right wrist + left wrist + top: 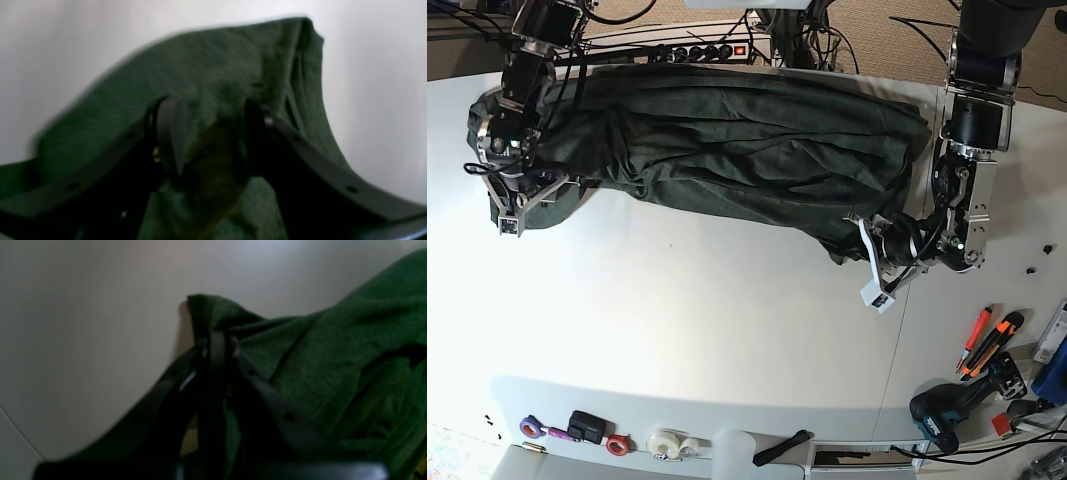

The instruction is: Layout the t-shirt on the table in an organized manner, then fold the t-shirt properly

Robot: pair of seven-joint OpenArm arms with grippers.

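One end of the t-shirt (747, 150) clamped in the left gripper (217, 340), right gripper (213, 133) open over the cloth, bare table (687, 330) alongside.

No readable text, label, brand or number shows in any view.

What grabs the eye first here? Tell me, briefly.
The dark green t-shirt, bunched into a long band across the far side of the white table. Only one gripper pinches an end: the left gripper shut on a corner, the right gripper part open above the cloth.
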